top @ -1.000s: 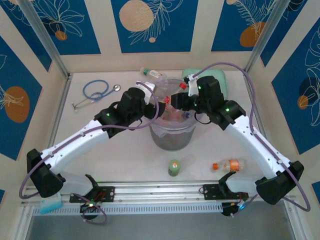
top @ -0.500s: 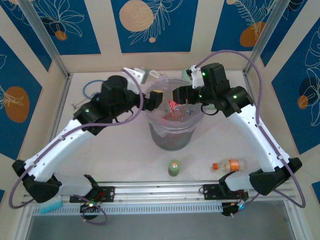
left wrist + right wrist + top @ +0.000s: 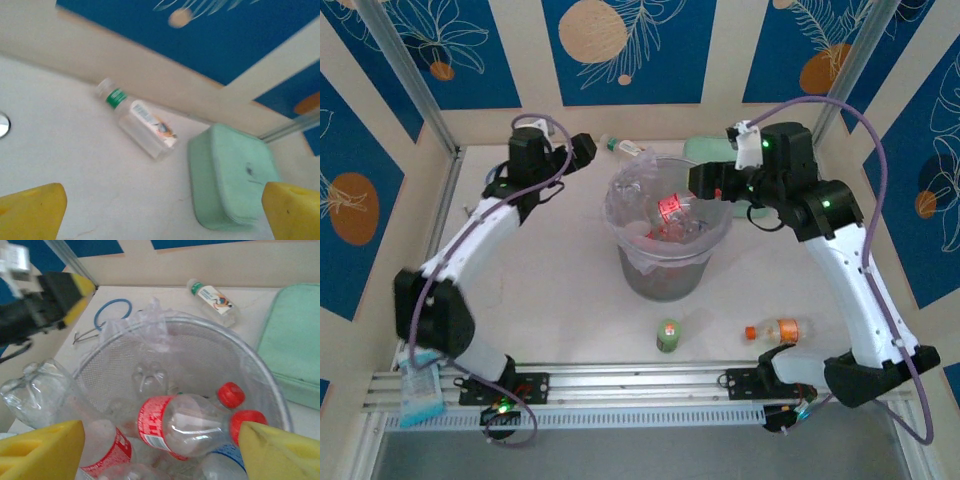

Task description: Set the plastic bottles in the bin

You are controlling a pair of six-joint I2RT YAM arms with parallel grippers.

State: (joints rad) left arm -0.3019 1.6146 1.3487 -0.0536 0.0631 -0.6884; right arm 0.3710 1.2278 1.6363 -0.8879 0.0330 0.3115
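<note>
The bin (image 3: 665,278) stands mid-table, lined with a clear bag and holding several plastic bottles, among them a red-labelled one (image 3: 670,208) (image 3: 185,427). My right gripper (image 3: 701,183) (image 3: 162,455) hovers open over the bin's right rim, above that bottle and not touching it. My left gripper (image 3: 582,149) (image 3: 160,215) is open and empty at the back left, pointing at a green-capped bottle (image 3: 625,148) (image 3: 140,122) (image 3: 215,300) lying by the back wall. A green-labelled bottle (image 3: 668,335) stands near the front. An orange-capped bottle (image 3: 778,330) lies at the front right.
A mint-green case (image 3: 705,150) (image 3: 232,182) (image 3: 292,345) lies behind the bin, beside the green-capped bottle. A blue stethoscope (image 3: 112,310) lies at the back left, mostly under my left arm (image 3: 490,215). Walls close in the back and sides.
My left arm swung away from the bin to the back left and opened fully. My right gripper opened wider and drew back to the right. A red-labelled bottle now lies in the bin.
</note>
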